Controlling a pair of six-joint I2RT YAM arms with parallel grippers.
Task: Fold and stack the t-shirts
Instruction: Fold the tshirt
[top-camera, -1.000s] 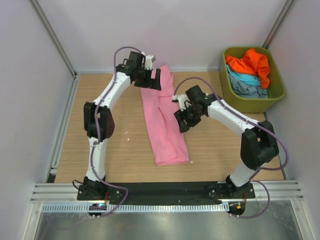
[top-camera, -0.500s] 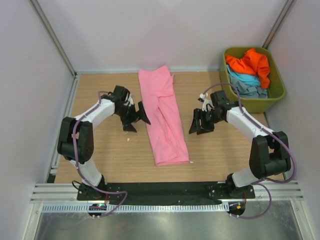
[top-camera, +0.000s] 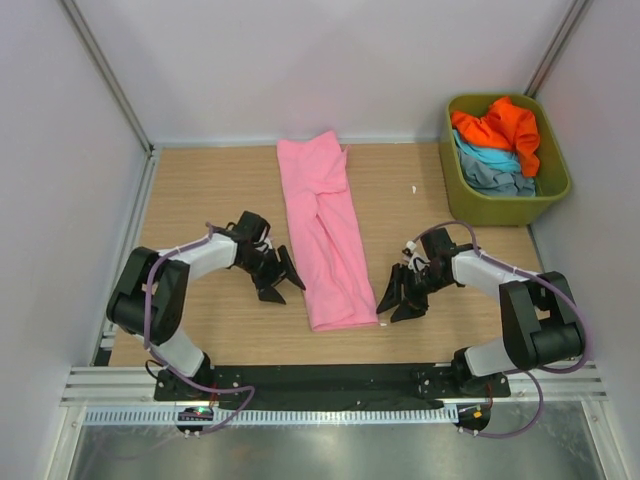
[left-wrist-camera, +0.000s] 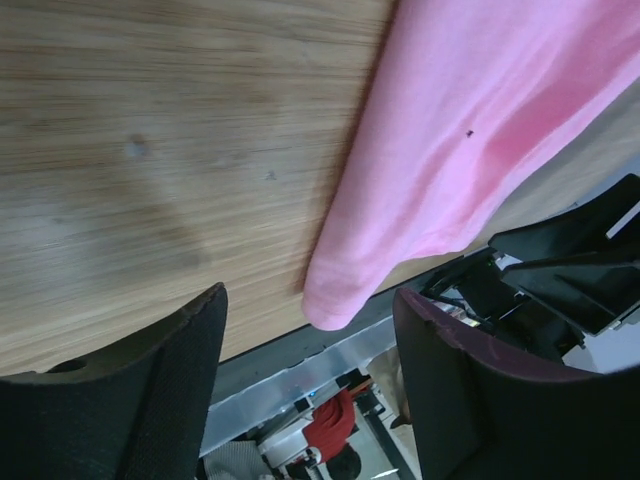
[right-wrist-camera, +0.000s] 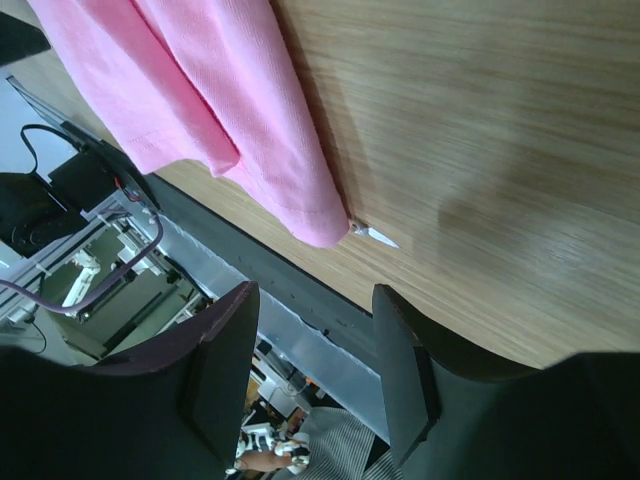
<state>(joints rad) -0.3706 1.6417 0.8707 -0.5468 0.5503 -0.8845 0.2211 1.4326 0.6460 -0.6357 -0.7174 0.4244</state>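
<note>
Top external: pink t-shirt (top-camera: 325, 235) lengthwise near-to-far

No legible text, brand, number or sign on pink t-shirt (top-camera: 325, 230) or elsewhere.

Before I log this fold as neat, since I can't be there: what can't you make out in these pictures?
Top view: how many shirts lie in the tub; the orange shirt covers those beneath.
Both wrist views: the pink shirt's far end, cut off by the frame edge.
All views: its inner folds, hidden by its top layer.
Right wrist view: the white scrap at its corner, too small to name.
</note>
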